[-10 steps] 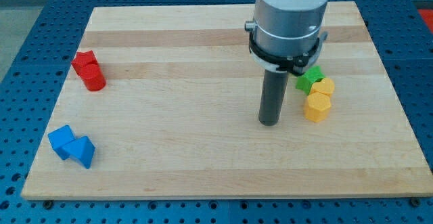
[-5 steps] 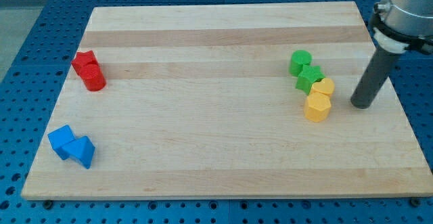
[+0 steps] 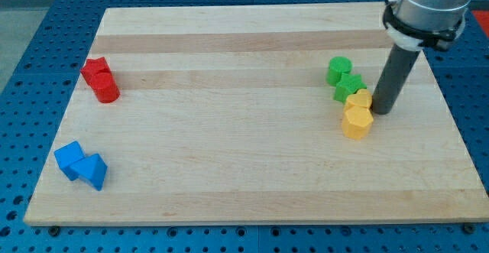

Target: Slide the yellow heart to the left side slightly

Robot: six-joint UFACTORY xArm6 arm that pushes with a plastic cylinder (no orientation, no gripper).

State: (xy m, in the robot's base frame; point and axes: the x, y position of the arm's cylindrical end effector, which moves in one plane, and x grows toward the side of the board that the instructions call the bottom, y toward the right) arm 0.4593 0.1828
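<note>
The yellow heart (image 3: pixel 359 99) lies at the view's right on the wooden board (image 3: pixel 229 131), wedged between a green star (image 3: pixel 349 85) above it and a yellow hexagon (image 3: pixel 357 121) below it. My tip (image 3: pixel 381 111) stands right against the heart's right side, touching or nearly touching it. The rod rises from there toward the view's top right.
A green cylinder (image 3: pixel 338 69) sits just above the green star. Two red blocks (image 3: pixel 100 80) stand at the view's left. Two blue blocks (image 3: pixel 81 164) lie at the lower left. The board's right edge is close behind my tip.
My tip went from the yellow blocks' left, round to their right, then moved left up to the heart's right side. The heart and hexagon have shifted slightly left.
</note>
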